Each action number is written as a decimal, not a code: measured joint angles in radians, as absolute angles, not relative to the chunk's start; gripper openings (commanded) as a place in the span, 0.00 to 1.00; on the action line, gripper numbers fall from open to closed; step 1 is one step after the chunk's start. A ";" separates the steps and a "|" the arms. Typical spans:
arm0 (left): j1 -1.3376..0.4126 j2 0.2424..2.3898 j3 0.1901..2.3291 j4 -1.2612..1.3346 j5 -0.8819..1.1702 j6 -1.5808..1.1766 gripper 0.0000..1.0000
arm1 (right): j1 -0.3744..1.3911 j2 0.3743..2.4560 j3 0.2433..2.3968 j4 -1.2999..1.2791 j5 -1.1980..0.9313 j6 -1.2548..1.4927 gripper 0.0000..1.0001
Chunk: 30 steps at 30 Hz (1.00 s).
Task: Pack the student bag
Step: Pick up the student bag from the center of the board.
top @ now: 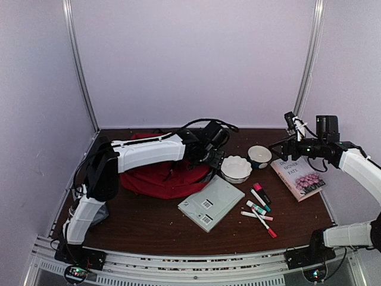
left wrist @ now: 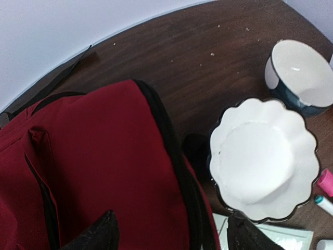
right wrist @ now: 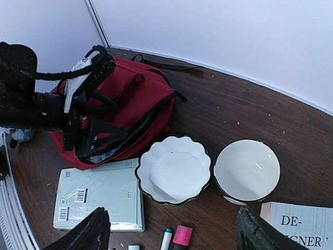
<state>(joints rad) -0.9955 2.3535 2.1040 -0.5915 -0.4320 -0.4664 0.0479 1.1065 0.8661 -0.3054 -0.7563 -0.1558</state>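
Observation:
The student bag point(top: 156, 179) is a large red backpack with black zippers, lying flat at the left centre of the table. It also shows in the left wrist view point(left wrist: 104, 166) and the right wrist view point(right wrist: 140, 99). A strip of its grey lining point(right wrist: 99, 154) shows at the near edge. My left gripper point(top: 212, 154) is open and empty, low over the bag's right zipper edge point(left wrist: 192, 198); its fingers point(right wrist: 101, 138) straddle that edge. My right gripper point(top: 289, 140) is open and empty, held high at the right near the flowered book.
A scalloped white bowl point(top: 236, 168) sits against the bag's right side, with a round white bowl point(top: 259, 156) beside it. A pale green wrapped book point(top: 211, 202), several markers point(top: 260, 208) and a flowered book point(top: 299, 177) lie in front. A grey pouch point(top: 100, 213) lies by the left arm.

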 measured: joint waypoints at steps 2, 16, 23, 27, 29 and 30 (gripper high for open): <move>-0.995 2.365 2.142 -0.592 -0.425 -0.475 0.68 | 0.048 1.108 0.868 -0.309 -0.763 -0.156 0.83; -0.964 2.405 2.156 -0.609 -0.398 -0.521 0.40 | 0.048 1.110 0.878 -0.326 -0.783 -0.172 0.83; -0.948 2.405 2.156 -0.616 -0.398 -0.521 0.19 | 0.048 1.110 0.878 -0.329 -0.786 -0.178 0.83; -0.945 2.405 2.156 -0.616 -0.391 -0.508 0.46 | 0.048 1.110 0.878 -0.334 -0.786 -0.178 0.83; -0.944 2.405 2.155 -0.610 -0.376 -0.507 0.51 | 0.048 1.110 0.878 -0.334 -0.786 -0.179 0.83; -0.944 2.405 2.154 -0.606 -0.367 -0.503 0.53 | 0.048 1.110 0.878 -0.334 -0.786 -0.180 0.83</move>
